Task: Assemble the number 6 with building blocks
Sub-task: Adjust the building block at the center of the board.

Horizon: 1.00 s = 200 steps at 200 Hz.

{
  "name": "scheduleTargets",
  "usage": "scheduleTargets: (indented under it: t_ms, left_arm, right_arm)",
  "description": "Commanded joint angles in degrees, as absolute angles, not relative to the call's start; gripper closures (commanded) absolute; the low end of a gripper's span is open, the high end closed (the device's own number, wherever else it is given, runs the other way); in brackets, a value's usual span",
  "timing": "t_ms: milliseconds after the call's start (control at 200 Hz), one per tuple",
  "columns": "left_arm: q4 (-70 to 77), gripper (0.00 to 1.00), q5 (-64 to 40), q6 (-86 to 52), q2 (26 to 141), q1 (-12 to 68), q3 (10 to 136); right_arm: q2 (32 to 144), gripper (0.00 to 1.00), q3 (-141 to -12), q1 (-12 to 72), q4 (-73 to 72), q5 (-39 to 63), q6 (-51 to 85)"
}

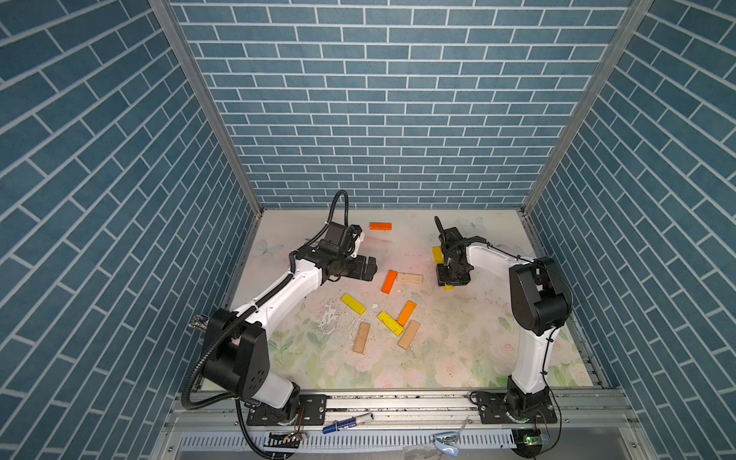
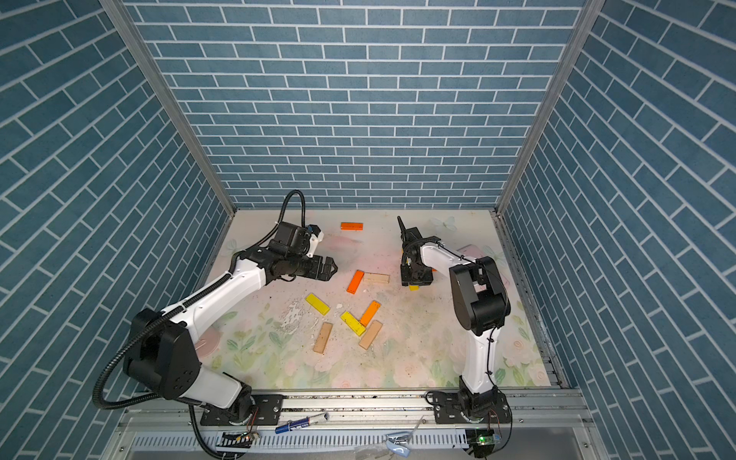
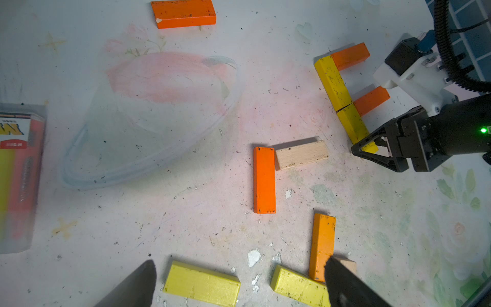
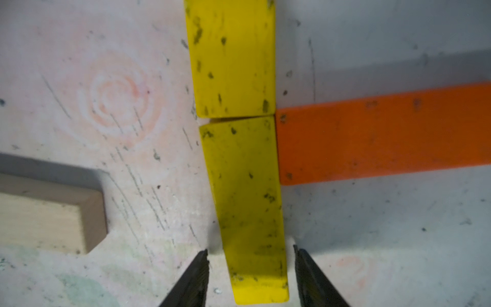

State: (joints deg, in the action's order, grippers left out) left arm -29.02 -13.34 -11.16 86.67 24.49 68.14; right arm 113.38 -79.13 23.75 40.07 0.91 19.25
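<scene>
Partial 6 sits right of centre on the table (image 1: 458, 358), under my right arm.

- **Spine:** upper yellow block (image 4: 231, 58) is butted end to end with lower yellow block (image 4: 244, 199). There's a thin wedge gap at one side of the joint, so the lower one looks a touch skewed.
- **Bars:** middle orange bar (image 4: 372, 141) touches the lower yellow's side just below the joint. Top orange bar (image 3: 350, 55) caps the far end.
- **Right gripper** (image 4: 250, 249): straddles the lower yellow's free end, jaws partly apart with daylight on both sides, so it's not clamping. I read it as a set-down or align pose.
- **Left gripper** (image 1: 369, 270): spread wide and empty, hovering over the loose blocks, clear of the build.
- **Room:** tan block (image 3: 301, 154) and orange block (image 3: 264, 180) lie near the spine's outer side, so I'd lift straight up with no sideways drag. The loop side is mostly hidden behind my arm.
- **Not yet placed:** bottom bar and closing side.
</scene>
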Motion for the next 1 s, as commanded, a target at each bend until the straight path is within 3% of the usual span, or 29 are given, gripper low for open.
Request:
scheduleTargets:
  t_ms: [0, 525, 995]
  left_arm:
    - [-29.4, 0.01, -13.3, -11.5, 86.5, 24.1, 68.7]
    - [-29.3, 0.01, -13.4, -11.6, 86.1, 24.2, 68.6]
    - [-29.3, 0.01, -13.4, -11.6, 86.1, 24.2, 68.6]
  right_arm:
    - [114.5, 0.46, -79.6, 24.0, 41.0, 0.9, 20.2]
    - [116.4, 0.52, -80.9, 26.4, 43.5, -3.5, 20.9]
    - [115.2, 0.49, -84.1, 26.7, 46.4, -5.9, 20.0]
